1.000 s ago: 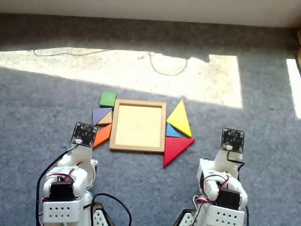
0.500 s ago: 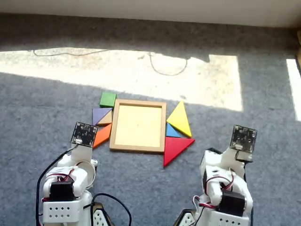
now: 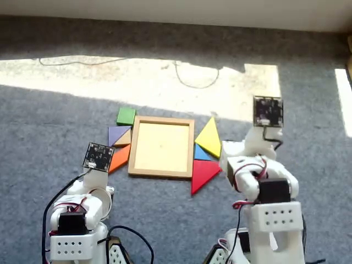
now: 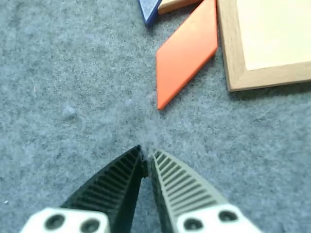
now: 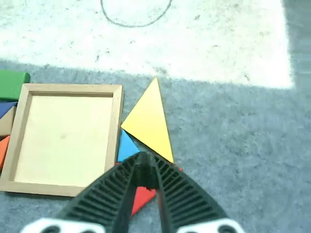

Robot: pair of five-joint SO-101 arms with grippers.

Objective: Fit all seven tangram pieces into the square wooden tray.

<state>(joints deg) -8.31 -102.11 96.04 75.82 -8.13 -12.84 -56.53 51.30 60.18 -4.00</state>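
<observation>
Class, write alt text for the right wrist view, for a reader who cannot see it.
The right pincer, shut, hangs over a red triangle beside a square wooden tray on grey carpet. A yellow triangle and a blue triangle lie beyond it, outside the tray.

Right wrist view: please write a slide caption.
Shut right gripper over red triangle, near yellow triangle and empty tray.

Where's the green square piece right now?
In the high view the green square lies on the carpet off the far left corner of the wooden tray, just beyond the purple triangle.
</observation>
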